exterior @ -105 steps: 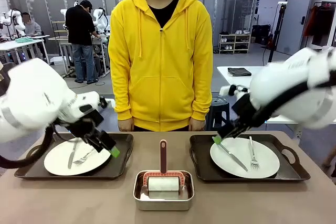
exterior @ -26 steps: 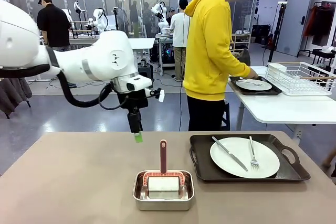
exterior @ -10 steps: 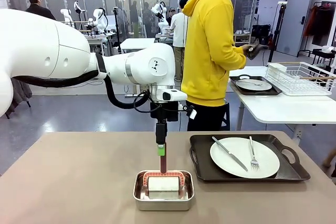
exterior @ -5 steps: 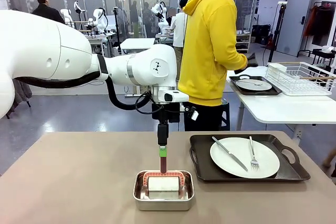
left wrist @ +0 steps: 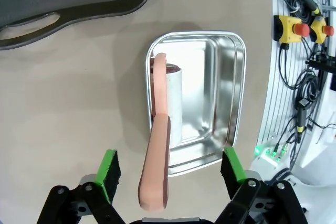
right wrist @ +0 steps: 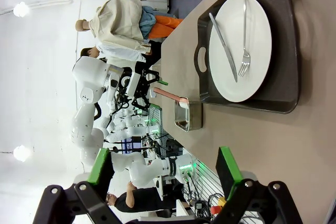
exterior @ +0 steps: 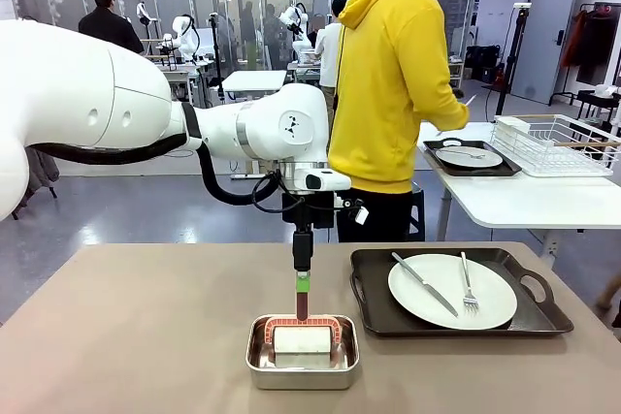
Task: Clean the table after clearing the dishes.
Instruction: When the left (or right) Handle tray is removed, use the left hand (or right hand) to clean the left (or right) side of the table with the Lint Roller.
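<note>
Starting with the table (exterior: 146, 336): the brown top was mostly bare, but one of the dishes was still on its right side, a white plate (exterior: 452, 291) with knife (exterior: 424, 284) and fork (exterior: 467, 286) on a dark tray (exterior: 374, 312). The other tray (exterior: 469, 157) was over on the white side table (exterior: 524, 201), right by the person (exterior: 393, 94) in the yellow hoodie.

Near the front edge, about mid-table, sat a small steel pan (exterior: 301, 367) with a roller (exterior: 302, 339) in it, its pinkish handle (left wrist: 156, 177) poking up out of the pan. The left gripper (left wrist: 169, 158) hung straight over it, pointing down. Its green pads (left wrist: 110, 163) were on either side of the handle with daylight on both sides, so the jaws were open and had hold of nothing.

The right gripper (right wrist: 164, 153) was spread wide and empty, up off the table and looking along it at the plate.

So I'd call the step grabbing the roller. In the wrist view the handle sat closer to one pad than the other, so I'd centre first, or closing would probably shove it sideways. Then squeeze on the flat sides and lift straight up so the roller clears the rim and the light pan doesn't come along. I'd keep any rolling to the bare side while that tray was there.
</note>
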Robot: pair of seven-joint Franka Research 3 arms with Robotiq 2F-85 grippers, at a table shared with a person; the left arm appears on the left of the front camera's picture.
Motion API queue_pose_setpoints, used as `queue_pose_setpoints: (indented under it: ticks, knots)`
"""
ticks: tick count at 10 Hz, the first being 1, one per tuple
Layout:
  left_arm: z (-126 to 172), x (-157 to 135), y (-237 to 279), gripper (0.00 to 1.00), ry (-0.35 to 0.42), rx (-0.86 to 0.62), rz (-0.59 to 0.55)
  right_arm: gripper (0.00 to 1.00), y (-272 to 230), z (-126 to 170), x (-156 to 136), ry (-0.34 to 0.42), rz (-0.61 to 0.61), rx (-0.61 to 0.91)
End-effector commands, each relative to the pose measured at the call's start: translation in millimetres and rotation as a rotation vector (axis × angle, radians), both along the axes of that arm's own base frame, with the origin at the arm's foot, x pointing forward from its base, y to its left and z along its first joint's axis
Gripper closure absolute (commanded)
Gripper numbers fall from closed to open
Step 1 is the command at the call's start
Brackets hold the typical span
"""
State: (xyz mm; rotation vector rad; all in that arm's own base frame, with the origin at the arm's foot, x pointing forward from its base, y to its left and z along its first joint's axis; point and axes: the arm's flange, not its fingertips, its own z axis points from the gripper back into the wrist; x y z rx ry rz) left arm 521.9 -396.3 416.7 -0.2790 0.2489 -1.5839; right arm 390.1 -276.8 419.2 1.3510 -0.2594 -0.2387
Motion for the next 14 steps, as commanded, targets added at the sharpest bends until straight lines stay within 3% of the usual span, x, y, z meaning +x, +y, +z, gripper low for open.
queue_pose_setpoints:
  ticks: [1,10,13,14]
  knots:
    - [-3,-4,1,0.13,0.002,0.016,0.012,0.0,0,3,-2,-0.007,0.002,0.003]
    - [0,-5,4,0.99,0.024,0.029,0.02,0.0,0,3,-2,-0.007,0.002,0.003]
    - [16,-8,5,1.0,0.03,0.042,0.051,0.0,0,3,-2,-0.007,0.002,0.003]
    - [39,-16,7,1.0,-0.003,0.048,0.087,0.0,0,3,-2,-0.007,0.002,0.003]
